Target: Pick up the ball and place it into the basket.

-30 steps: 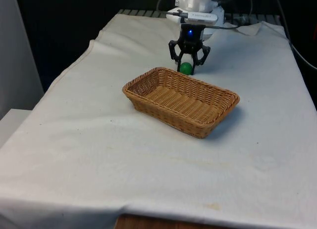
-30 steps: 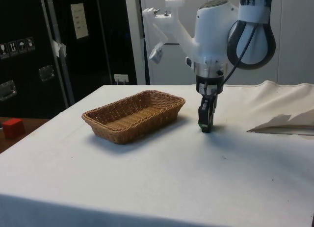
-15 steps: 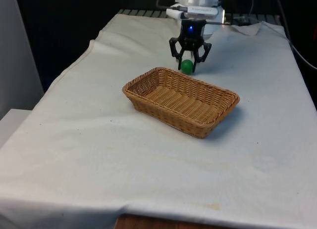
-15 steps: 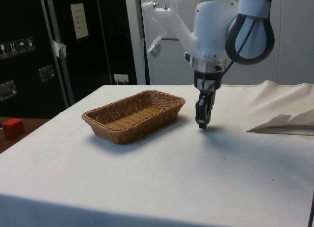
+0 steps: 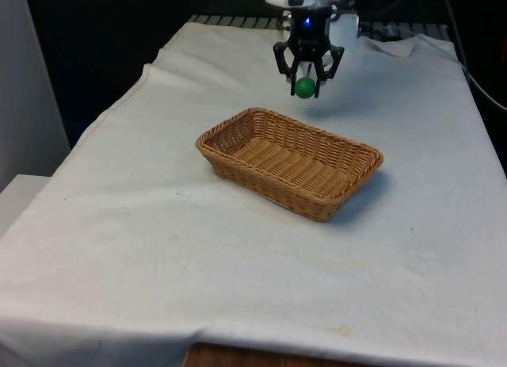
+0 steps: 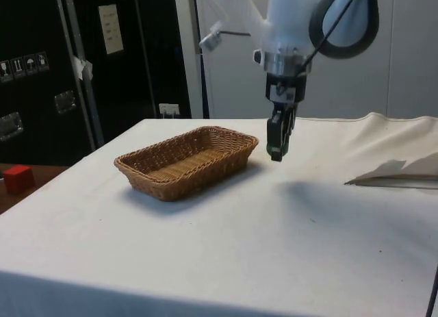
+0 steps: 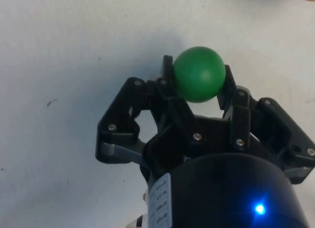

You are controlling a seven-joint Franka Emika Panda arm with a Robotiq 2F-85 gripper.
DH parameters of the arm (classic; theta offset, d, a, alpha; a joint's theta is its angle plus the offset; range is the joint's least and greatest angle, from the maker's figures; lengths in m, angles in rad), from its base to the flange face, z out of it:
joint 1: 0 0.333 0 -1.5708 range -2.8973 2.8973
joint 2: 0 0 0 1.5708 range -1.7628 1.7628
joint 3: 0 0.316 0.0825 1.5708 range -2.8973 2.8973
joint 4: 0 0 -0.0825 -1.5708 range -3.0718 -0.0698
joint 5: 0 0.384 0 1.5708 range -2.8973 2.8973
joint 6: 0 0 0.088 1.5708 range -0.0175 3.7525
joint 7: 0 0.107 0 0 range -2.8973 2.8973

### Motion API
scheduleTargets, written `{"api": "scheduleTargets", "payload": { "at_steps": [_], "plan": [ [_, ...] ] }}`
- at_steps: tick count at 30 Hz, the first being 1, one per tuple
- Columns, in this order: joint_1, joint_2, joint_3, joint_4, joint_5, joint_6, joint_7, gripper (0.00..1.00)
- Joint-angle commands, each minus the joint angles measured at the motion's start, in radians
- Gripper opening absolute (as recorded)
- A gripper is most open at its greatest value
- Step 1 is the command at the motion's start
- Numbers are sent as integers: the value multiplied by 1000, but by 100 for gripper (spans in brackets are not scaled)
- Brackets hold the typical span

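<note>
Wrist view had the ball (image 7: 199, 73) right of centre, upper half of the frame: plain green, smooth, matte, perfectly round, no markings. It sat clamped between the black fingers (image 7: 168, 70) of the gripper (image 7: 197, 78), one pad on each side, jaws closed onto it. Finger linkages looked like hard black plastic w/ small silver screws. White cloth (image 7: 64, 50) lay behind, w/ a soft shadow beside the ball.

Front view, upper centre of the frame: gripper (image 5: 306, 83) hung clear of the table w/ the ball (image 5: 305, 87) at its tips, above the cloth and just past the far rim of the basket (image 5: 290, 161). Ball showed almost whole between the fingers. Basket was a shallow rectangle w/ rounded corners, tan wicker, tight weave, thicker braided rim, sitting mid-frame on the cloth. Cloth (image 5: 158, 248) was off-white, a bit wrinkled, a few faint stains toward the lower right, wood edge peeking out at the bottom.

Side view, centre of the frame: gripper (image 6: 275, 149) edge-on, so the ball (image 6: 274, 155) was barely a green sliver at the fingertips, hard to make out. It hung just right of the basket (image 6: 186, 159), about rim height. Arm (image 6: 291, 22) was cut off at the top edge. Small red block (image 6: 17, 177) sat at far left, off the table.
</note>
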Motion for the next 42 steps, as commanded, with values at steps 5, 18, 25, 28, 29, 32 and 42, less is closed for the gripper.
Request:
{"api": "scheduleTargets", "payload": {
  "at_steps": [5,18,25,28,29,32,42],
  "plan": [
    [-9,-42,-1,20,-20,-57,2,0],
    [-5,-172,2,74,-11,-215,-44,0],
    [-2,-226,6,112,-6,-300,-65,0],
    [0,-236,4,120,-1,-312,-73,0],
    [1,-244,7,130,-3,-336,-74,0],
    [3,-260,8,150,0,-371,-83,0],
    [13,-290,13,232,11,-490,-121,0]
  ]
}}
